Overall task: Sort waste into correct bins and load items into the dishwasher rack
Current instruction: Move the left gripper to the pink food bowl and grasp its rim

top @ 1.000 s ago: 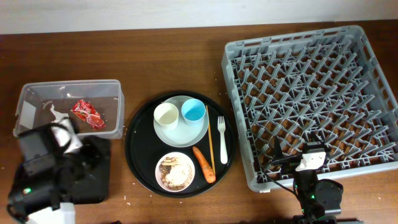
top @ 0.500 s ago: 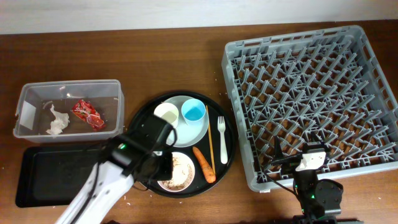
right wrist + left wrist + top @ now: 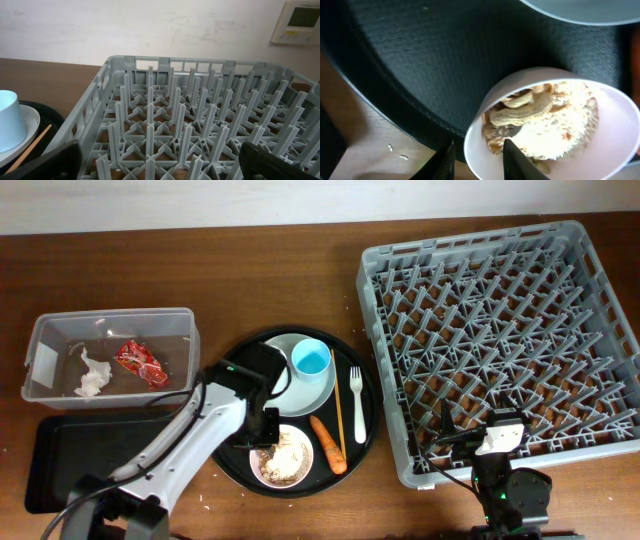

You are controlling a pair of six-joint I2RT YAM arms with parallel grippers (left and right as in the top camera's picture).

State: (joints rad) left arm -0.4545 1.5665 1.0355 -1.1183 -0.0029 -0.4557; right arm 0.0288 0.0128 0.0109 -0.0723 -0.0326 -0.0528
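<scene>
Brown table [image 3: 280, 290] | we are straddling the bowl [image 3: 615, 135] rim, lower centre, with the nearer left gripper [image 3: 480, 154] | clamp: cannot tell

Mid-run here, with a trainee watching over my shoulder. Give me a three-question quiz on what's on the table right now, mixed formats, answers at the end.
1. True or false: the red wrapper lies inside the clear tub.
2. The left gripper has its fingers either side of the rim of: A) the blue cup, B) the bowl, C) the plate.
3. Which thing lies between the carrot and the fork on the round black tray?
Key: 1 true. 2 B. 3 the wooden stick.
</scene>
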